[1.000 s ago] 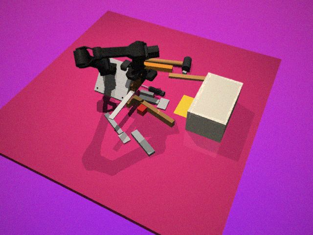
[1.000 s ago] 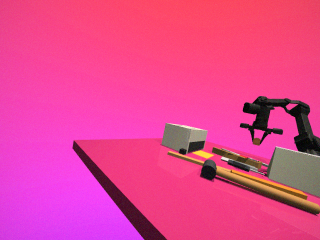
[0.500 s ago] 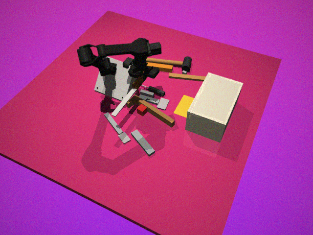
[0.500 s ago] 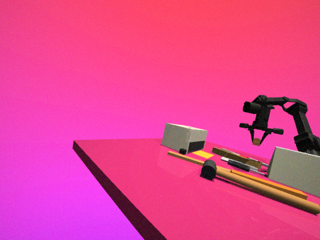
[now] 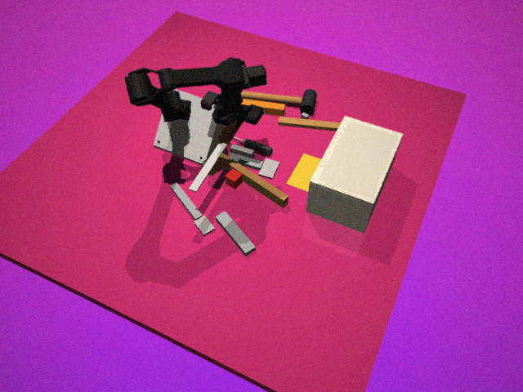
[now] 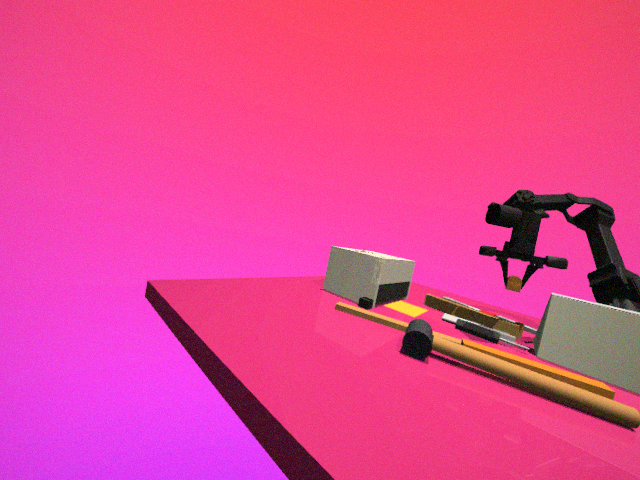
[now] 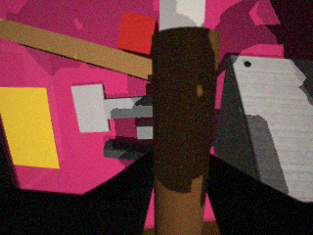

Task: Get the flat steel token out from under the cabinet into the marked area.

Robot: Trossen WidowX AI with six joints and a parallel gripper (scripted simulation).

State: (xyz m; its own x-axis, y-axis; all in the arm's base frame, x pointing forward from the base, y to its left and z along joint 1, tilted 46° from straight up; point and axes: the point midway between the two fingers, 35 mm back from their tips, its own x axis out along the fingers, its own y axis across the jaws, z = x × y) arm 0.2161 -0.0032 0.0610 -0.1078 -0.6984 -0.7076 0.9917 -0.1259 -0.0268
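My gripper (image 5: 231, 122) (image 6: 513, 284) (image 7: 178, 158) is shut on the brown wooden handle (image 7: 186, 108) of a tool and holds it above the table. The tool's long flat pale blade (image 5: 207, 167) (image 7: 182, 12) extends from the handle toward the front left in the top view. The white cabinet (image 5: 356, 158) (image 6: 348, 276) stands well away from the gripper; a dark low opening (image 6: 393, 292) shows in its front. The yellow marked area (image 5: 301, 172) (image 6: 405, 308) (image 7: 29, 127) lies before it, partly hidden by the cabinet in the top view. I cannot make out the token.
An angled wooden bar (image 5: 264, 185), red cube (image 5: 233, 177), pale square-ended tool (image 5: 269, 168), screwdriver (image 5: 258, 146) and grey bar (image 5: 235, 233) lie near the arm. Farther back are a mallet (image 5: 274, 98), orange bar (image 5: 274, 109) and stick (image 5: 308, 122). A tilted grey panel (image 5: 189, 126) (image 6: 589, 335) stands beside the gripper.
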